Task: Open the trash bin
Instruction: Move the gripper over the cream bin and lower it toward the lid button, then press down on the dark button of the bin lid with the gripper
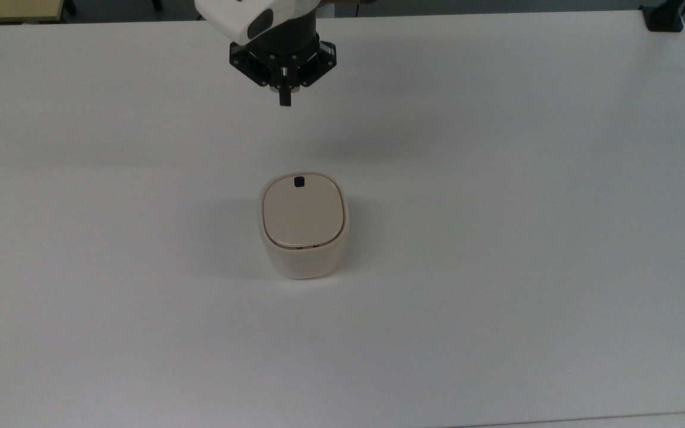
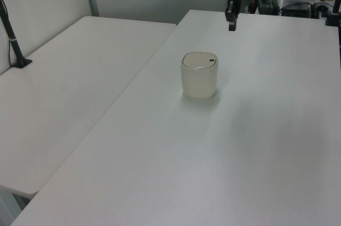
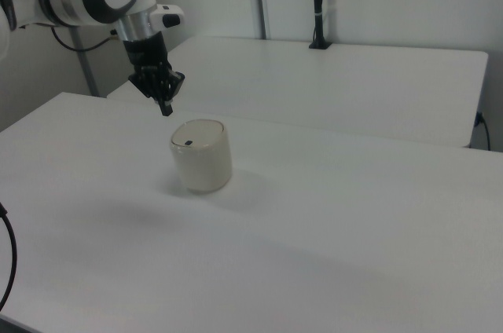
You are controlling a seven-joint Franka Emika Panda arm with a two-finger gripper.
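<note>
The trash bin (image 1: 304, 229) (image 2: 199, 75) (image 3: 202, 156) is a small cream-white rounded-square bin standing mid-table, its flat beige lid shut. A small black square button (image 1: 299, 181) sits near the lid's far edge in the top view. My gripper (image 1: 285, 101) (image 2: 232, 25) (image 3: 166, 109) hangs above the table beyond the bin, towards the top view's top, fingers shut together and pointing down with nothing between them. It is apart from the bin and higher than the lid.
The white table (image 1: 497, 178) stretches wide on all sides of the bin. A second white table (image 2: 69, 93) adjoins it on the left view's left. Black clamp posts (image 1: 663, 18) (image 2: 15, 45) stand at table edges.
</note>
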